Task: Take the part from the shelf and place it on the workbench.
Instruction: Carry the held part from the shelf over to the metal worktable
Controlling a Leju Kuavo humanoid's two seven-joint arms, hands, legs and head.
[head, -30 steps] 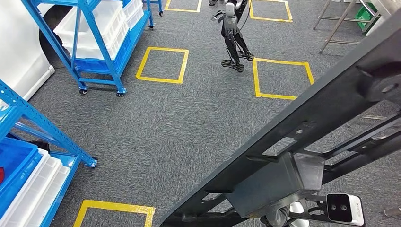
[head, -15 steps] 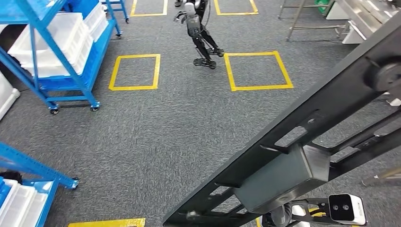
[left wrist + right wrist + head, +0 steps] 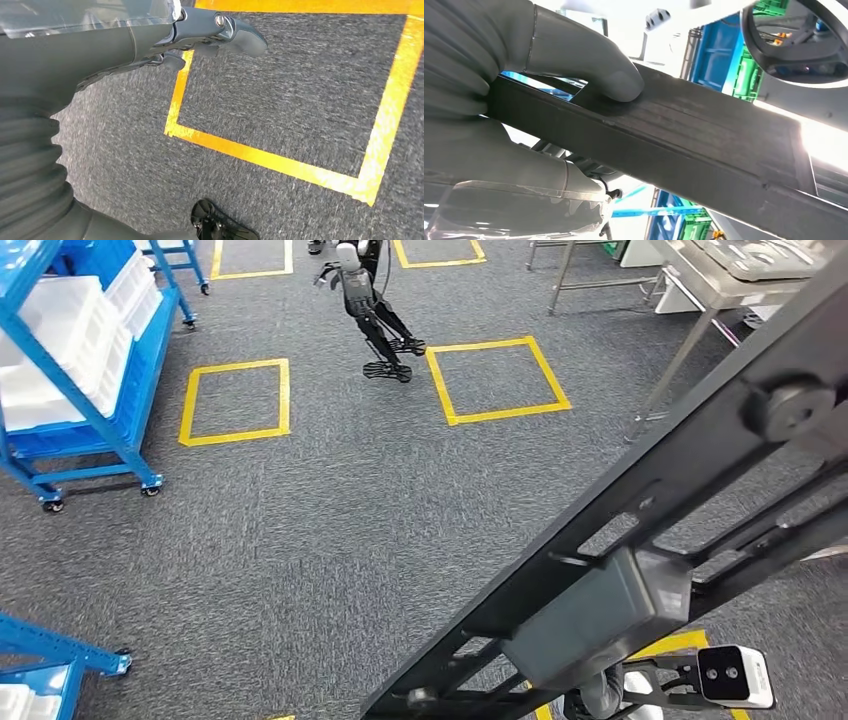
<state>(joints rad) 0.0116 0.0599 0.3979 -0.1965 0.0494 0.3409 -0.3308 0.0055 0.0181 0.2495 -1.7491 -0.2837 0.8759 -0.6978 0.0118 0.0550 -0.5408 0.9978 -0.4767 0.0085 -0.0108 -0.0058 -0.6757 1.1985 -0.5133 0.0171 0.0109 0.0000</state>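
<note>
Since the earlier frames the whole view had swung across the floor, bringing a steel table (image 3: 700, 280) into sight at the far right, so the camera turned, not the things. The right hand (image 3: 524, 90) was clamped around the long black part (image 3: 640, 510), thumb pressed on its flat face, probably to steady it while walking. The left hand (image 3: 200, 30) hung above the carpet, fingers loosely apart, holding nothing.

View swung right; blue shelves (image 3: 75, 360) slid left, steel workbench (image 3: 700, 280) now at upper right
</note>
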